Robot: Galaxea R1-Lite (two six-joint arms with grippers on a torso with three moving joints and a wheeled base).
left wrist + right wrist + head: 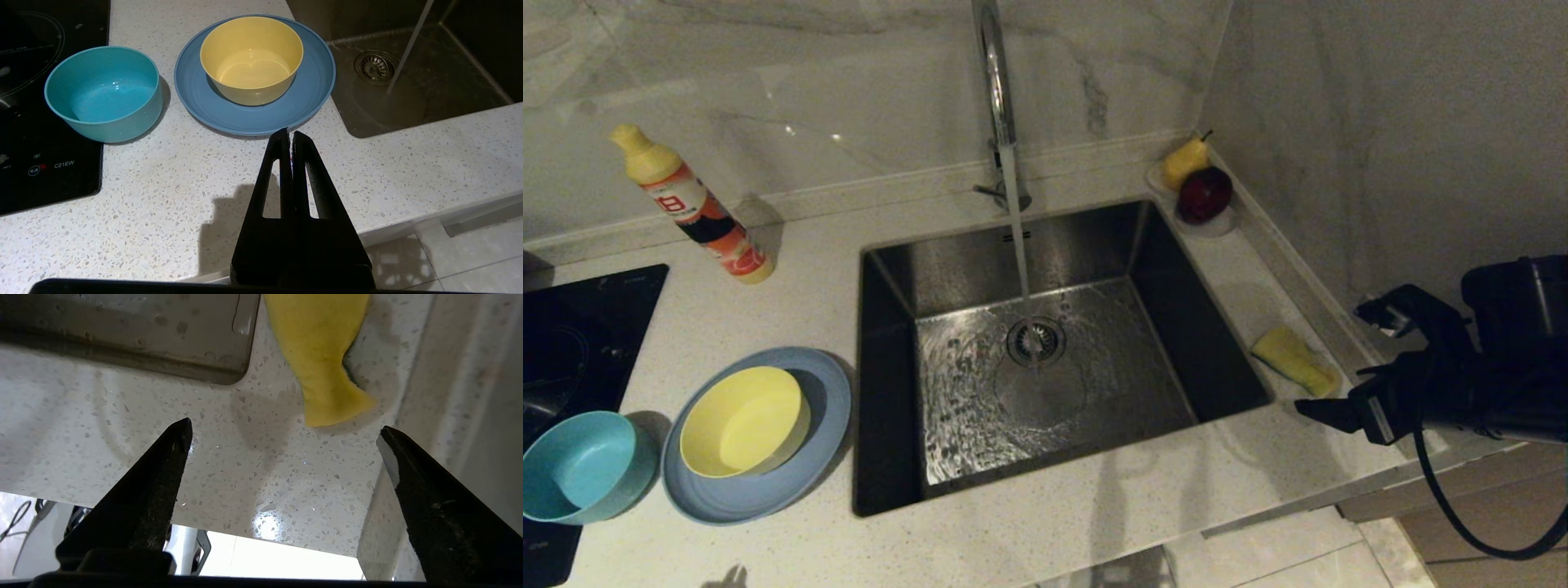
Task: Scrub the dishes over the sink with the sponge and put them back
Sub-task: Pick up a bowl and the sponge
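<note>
Just ahead of your right gripper [286,433], the sponge [322,359] is lying yellow side up on the counter [245,477], between the sink [1054,359] edge and the wall upstand. Your jaws are standing wide, with nothing between them, and the sponge's near end is sitting just beyond the tips, not touching either.

You are looking at an early stage, by my reading: sponge not yet picked up, no dish over the basin. The plate [253,114] is resting on the counter on the far side of the sink from this gripper, with the yellow bowl [251,57] sitting in it. The teal bowl [104,92] is standing just beside the plate, partly on the cooktop [41,171]. All three are left to scrub and return.

Your left gripper [291,136] is hanging pinched together, empty, near the plate rim.

Water is running from the tap [996,90] onto the drain. A soap bottle [694,204] is standing well away. A pear [1183,162] and apple [1205,194] are sitting on a dish beyond the sponge. You are working tight against the upstand; the outer finger may graze it.
</note>
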